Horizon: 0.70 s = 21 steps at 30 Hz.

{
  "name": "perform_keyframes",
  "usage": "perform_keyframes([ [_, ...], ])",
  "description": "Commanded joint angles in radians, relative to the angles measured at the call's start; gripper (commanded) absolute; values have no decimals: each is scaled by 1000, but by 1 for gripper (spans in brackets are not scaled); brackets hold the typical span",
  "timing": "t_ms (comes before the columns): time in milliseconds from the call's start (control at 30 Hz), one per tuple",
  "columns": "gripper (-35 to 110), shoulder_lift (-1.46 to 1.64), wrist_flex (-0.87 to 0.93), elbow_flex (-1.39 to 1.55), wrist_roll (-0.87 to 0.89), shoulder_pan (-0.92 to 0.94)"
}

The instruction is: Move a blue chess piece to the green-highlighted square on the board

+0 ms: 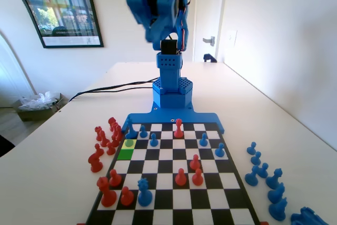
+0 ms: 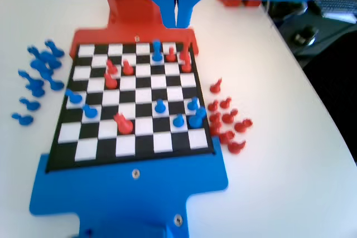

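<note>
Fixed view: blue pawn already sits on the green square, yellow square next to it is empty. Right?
Not right. In the fixed view the green square is empty; the blue pawn stands on the yellow square just beyond it.

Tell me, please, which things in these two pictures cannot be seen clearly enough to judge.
- Gripper, wrist view: jaws meet, nothing seen between them; the top edge cuts off the rest.
- Blue chess piece on the yellow square, fixed view: its base is hard to separate from the tint.
- Board, fixed view: near edge cut off by the bottom edge.
</note>
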Motion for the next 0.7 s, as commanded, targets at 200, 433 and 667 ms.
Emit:
perform_keyframes([
  [200,1,-130,-92,-60,-71,95],
  [433,2,-296,-137,-104,-75,123],
  [667,4,-476,-265,-127,-75,109],
])
